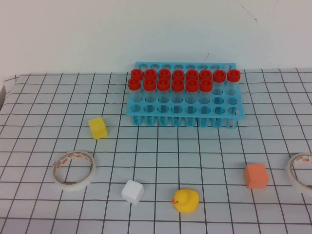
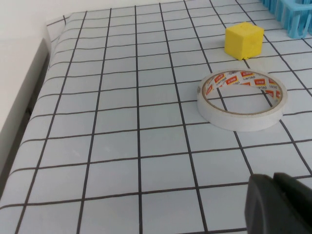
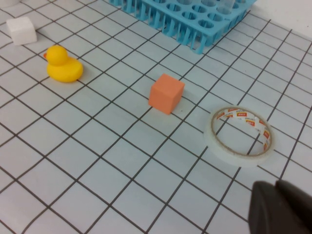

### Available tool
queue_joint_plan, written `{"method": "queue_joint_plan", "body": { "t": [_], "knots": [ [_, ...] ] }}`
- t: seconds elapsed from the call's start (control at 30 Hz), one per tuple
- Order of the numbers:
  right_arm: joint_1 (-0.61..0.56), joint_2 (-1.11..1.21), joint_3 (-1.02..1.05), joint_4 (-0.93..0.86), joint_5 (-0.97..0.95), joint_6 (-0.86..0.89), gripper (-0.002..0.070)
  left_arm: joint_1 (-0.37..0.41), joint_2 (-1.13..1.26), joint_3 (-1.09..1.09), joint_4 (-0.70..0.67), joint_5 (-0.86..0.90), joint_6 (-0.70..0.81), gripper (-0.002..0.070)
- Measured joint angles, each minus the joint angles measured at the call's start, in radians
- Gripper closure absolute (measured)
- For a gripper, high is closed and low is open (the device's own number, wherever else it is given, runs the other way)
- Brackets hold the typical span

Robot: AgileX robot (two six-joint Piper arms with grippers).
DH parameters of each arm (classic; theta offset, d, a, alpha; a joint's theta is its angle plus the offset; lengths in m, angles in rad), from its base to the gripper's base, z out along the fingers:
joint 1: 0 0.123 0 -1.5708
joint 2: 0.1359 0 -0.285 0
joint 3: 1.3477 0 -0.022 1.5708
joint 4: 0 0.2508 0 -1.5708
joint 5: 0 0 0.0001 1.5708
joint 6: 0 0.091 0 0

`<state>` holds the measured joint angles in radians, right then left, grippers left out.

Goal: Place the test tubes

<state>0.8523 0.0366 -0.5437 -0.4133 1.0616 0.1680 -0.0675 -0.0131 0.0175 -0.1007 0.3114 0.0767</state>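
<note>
The left claw hangs low over the worktop, well apart from the blue rack, out past the rack's front-left side. It is tipped down and points toward the rack. Its two fingers are pressed together and it holds nothing. The right claw hangs low too, well apart from the rack, out past its front-right side. It also points toward the rack, with its fingers pressed together and nothing in them

The test tubes stand upright in the back rows of the rack. I count fourteen, each with a red cap

There is one rack. There are two rolls of tape: the first tape roll lies flat to the front-left of the rack, and the second tape roll lies flat to the front-right of it. There are three blocks. The yellow block sits near the rack's front-left corner, the white block sits farther out in front of the rack, and the orange block sits to the rack's front-right. One yellow duck sits straight out in front of the rack
</note>
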Motion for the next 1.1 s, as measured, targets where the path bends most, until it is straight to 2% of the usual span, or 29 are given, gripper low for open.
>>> {"method": "queue_joint_plan", "body": {
  "t": [0.2, 0.3, 0.4, 0.57, 0.6, 0.73, 0.87, 1.1],
  "knots": [
    [-0.042, 0.000, 0.002, -0.030, -0.002, -0.020, 0.0678, 0.000, 0.000, 0.000, 0.000, 0.000, 0.000, 0.0676],
    [-0.152, 0.000, 0.004, -0.094, -0.013, -0.015, 0.0678, 0.000, 0.000, 0.000, 0.000, 0.000, 0.000, 0.0676],
    [-0.301, 0.000, 0.011, -0.106, -0.074, 0.066, 0.0678, 0.000, 0.000, 0.000, 0.000, 0.000, 0.000, 0.0676],
    [-0.595, 0.000, 0.087, -0.108, -0.383, 0.126, 0.0678, 0.000, 0.000, 0.000, 0.000, 0.000, 0.000, 0.0676],
    [-0.702, 0.000, 0.131, -0.112, -0.532, 0.128, 0.0678, 0.000, 0.000, 0.000, 0.000, 0.000, 0.000, 0.0676],
    [-0.848, 0.000, 0.267, -0.120, -0.802, 0.141, 0.0678, 0.000, 0.000, 0.000, 0.000, 0.000, 0.000, 0.0675],
    [-0.924, 0.000, 0.389, -0.129, -1.000, 0.157, 0.0678, 0.000, 0.000, 0.000, 0.000, 0.000, 0.000, 0.0676],
    [-0.936, 0.000, 0.464, -0.159, -1.062, 0.161, 0.0678, 0.000, 0.000, 0.000, 0.000, 0.000, -0.002, 0.0676]
  ]
}}
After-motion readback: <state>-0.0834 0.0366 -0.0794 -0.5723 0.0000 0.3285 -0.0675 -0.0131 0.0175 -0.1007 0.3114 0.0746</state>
